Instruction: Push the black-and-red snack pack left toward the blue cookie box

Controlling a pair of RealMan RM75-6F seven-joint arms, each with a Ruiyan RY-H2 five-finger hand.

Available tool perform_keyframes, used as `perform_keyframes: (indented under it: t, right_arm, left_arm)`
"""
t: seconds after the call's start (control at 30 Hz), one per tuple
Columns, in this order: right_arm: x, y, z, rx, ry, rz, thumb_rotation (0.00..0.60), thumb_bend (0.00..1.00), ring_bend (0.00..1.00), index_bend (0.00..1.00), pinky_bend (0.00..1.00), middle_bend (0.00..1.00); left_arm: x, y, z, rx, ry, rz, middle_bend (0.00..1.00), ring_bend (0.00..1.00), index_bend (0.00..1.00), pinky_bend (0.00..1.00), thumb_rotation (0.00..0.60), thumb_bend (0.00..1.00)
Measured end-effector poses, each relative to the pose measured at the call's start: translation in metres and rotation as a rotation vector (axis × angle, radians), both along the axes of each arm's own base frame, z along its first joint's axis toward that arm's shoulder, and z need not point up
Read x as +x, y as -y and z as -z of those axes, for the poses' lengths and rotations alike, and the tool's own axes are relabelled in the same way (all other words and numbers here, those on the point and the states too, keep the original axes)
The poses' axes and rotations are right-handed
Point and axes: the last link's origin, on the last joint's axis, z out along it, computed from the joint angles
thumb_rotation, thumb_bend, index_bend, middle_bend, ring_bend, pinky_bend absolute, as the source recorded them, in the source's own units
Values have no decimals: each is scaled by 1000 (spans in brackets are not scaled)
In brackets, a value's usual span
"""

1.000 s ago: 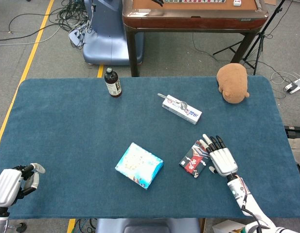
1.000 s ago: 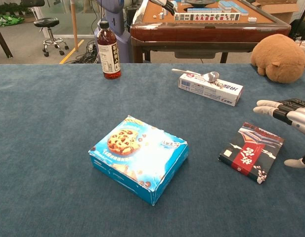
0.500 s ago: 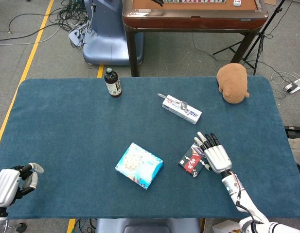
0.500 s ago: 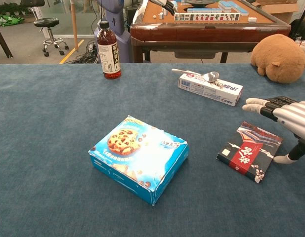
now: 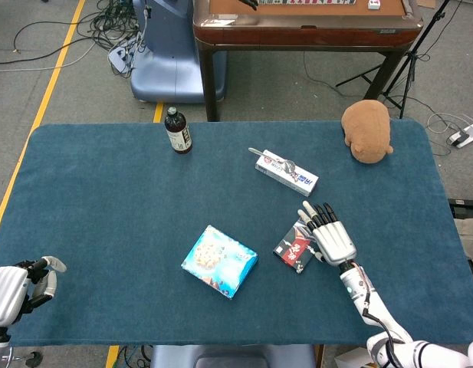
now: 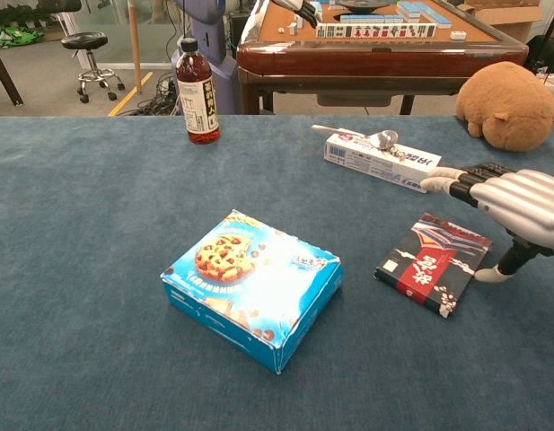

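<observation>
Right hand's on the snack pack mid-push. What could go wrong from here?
1. The right hand bears on the right edge of the snack pack, which lies skewed, so it may rotate rather than slide straight.
2. The extended fingers sit near the toothpaste box with the spoon on it; drifting forward could clip them.
3. Overshooting might shove the blue cookie box.

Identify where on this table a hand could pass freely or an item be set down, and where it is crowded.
Bare cloth lies left of the bottle and blue cookie box. Crowded: right hand, black-and-red snack pack, white carton.
</observation>
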Motion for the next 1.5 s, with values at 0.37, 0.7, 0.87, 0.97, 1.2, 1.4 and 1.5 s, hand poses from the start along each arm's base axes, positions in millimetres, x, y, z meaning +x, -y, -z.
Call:
perform_keyframes:
  t: [0.37,0.7,0.87,0.97,1.2,1.4,1.5]
  right_arm:
    - [21,23,8,-13,6,3,600,0,0,52,9,0]
    - [19,12,-2,-15,3,-13,600,0,0,52,10,0]
    - [10,6,-5,-10,-13,-6,600,0,0,53,10,0]
    - [6,6,-4,-6,-23,5,600,0,0,52,10,0]
    - [5,11,6,7,-29,20,600,0,0,53,9,0]
    - [13,17,13,9,-11,17,600,0,0,52,9,0]
    - [19,20,16,8,-2,15,600,0,0,53,10,0]
  left_arm:
    - [-1,0,-2,9,3,-6,902,672,500,636,600,615]
    - [-3,-1,-4,10,3,-10,902,673,500,636,600,615]
    - [-2,0,-2,6,-4,-6,902,672,500,636,600,615]
    - [-1,0,-1,5,-6,-6,902,672,500,636,600,615]
    - [-2,-1,-1,4,-5,-9,902,673,500,636,600,615]
    - [-2,0,-2,4,-1,-8,902,672,500,636,600,615]
    - [-2,0,-2,5,1,-7,902,672,500,636,600,615]
